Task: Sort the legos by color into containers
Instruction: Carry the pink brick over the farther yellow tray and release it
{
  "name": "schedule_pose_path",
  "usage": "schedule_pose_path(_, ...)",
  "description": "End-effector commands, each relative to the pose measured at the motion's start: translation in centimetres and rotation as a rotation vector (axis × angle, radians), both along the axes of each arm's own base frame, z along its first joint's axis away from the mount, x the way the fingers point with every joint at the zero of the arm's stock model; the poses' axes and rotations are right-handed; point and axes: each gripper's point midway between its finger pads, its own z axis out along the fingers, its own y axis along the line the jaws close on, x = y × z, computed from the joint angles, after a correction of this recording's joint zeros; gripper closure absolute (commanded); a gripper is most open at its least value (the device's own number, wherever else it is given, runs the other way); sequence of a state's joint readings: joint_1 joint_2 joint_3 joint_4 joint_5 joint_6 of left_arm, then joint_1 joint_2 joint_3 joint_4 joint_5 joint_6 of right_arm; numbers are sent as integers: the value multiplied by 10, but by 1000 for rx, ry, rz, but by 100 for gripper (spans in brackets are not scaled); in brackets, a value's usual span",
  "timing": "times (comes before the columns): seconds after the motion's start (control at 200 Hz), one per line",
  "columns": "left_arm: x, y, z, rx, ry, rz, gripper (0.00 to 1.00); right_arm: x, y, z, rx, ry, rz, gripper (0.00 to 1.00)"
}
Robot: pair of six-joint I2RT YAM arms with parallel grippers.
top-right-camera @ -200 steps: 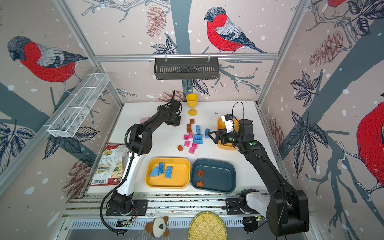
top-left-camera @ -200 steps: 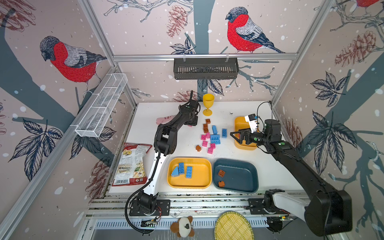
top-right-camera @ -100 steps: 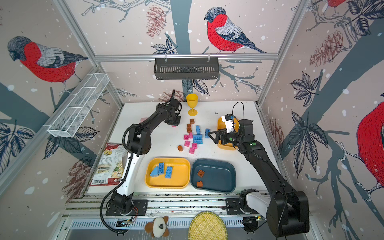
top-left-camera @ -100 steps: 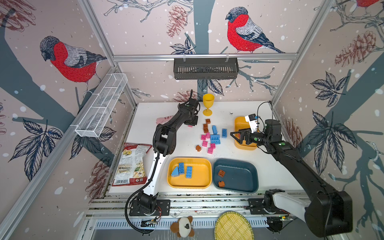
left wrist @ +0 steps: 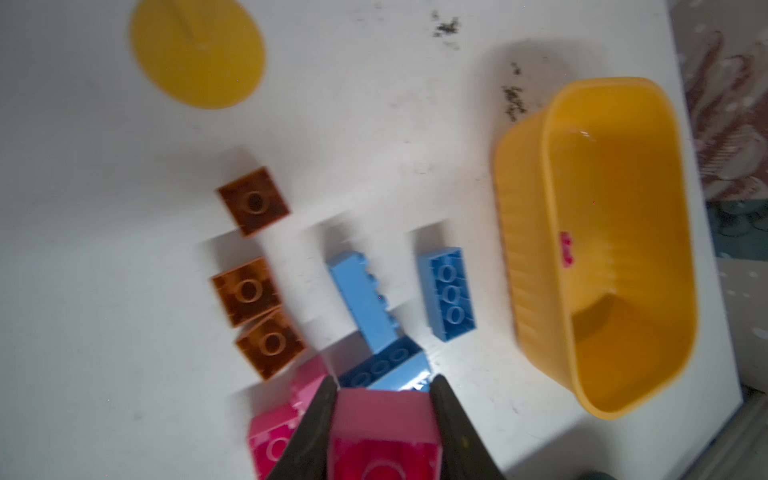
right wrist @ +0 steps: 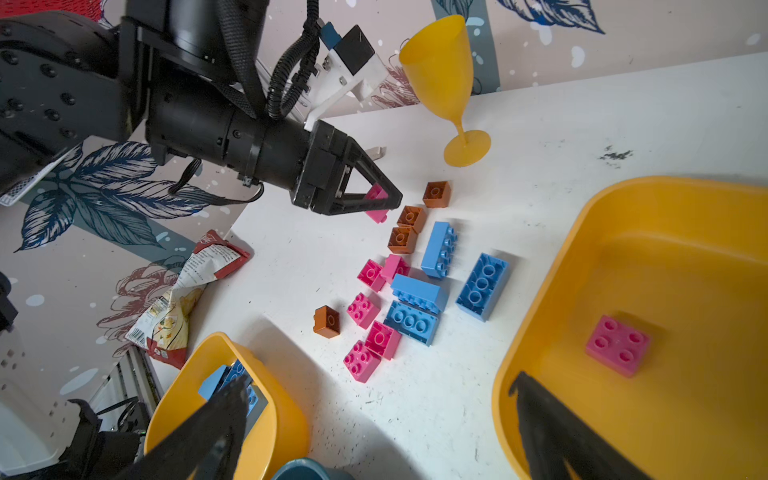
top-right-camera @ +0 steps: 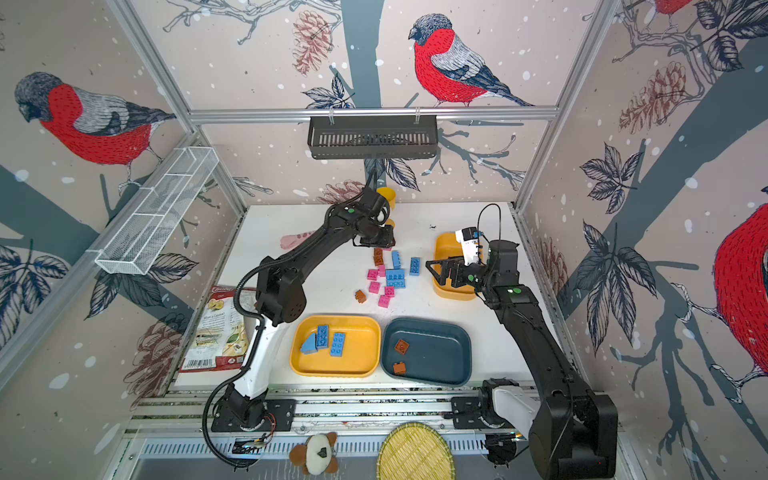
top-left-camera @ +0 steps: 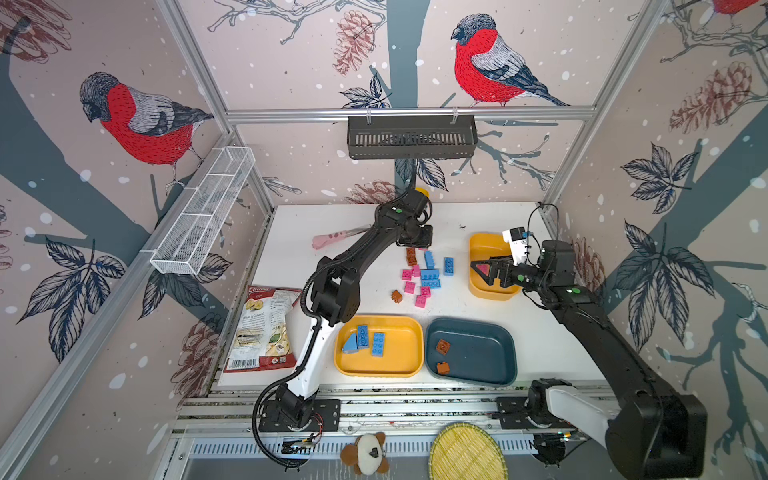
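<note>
NEAR: big yellow tray (top-left-camera: pixel 411 368) holding blue bricks (top-left-camera: pixel 368 338), teal tray (top-left-camera: pixel 498 370) holding brown bricks (top-left-camera: pixel 443 346) | MID: loose bricks (top-left-camera: pixel 419 276) lying on the bench (top-left-camera: pixel 457 216); right end effector (top-left-camera: pixel 478 272) hanging wide open, empty, over the small yellow tray's (top-left-camera: pixel 482 244) edge, the tray carrying a lone pink brick (right wrist: pixel 618 345) | FAR: left end effector (right wrist: pixel 388 201) squeezing a second pink brick (right wrist: pixel 377 214).

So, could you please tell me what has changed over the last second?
The left pincer closed on a pink brick and swung right in both top views, now hiding most of the yellow goblet. The right pincer stays open at the small yellow tray; the loose bricks are unmoved.
</note>
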State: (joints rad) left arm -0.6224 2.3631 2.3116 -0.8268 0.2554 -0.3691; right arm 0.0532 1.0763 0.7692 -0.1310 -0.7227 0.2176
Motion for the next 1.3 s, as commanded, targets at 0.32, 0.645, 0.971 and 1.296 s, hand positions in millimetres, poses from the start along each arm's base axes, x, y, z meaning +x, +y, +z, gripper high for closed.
schedule_pose_path(0.32,-12,-135,26,-420,-93,-138,83,-12,-26,3,6,-8,-124,0)
schedule_pose_path(0.645,-8,-169,14,-504,-167,-164,60,-21,-29,9,3,-25,-135,1)
schedule_pose_path(0.971,-11,-132,45,-303,-294,-193,29,-22,-24,12,29,-31,-107,1)
schedule_pose_path(1.296,-60,-3,5,153,-94,7,29,-24,-14,9,34,-22,-53,1)
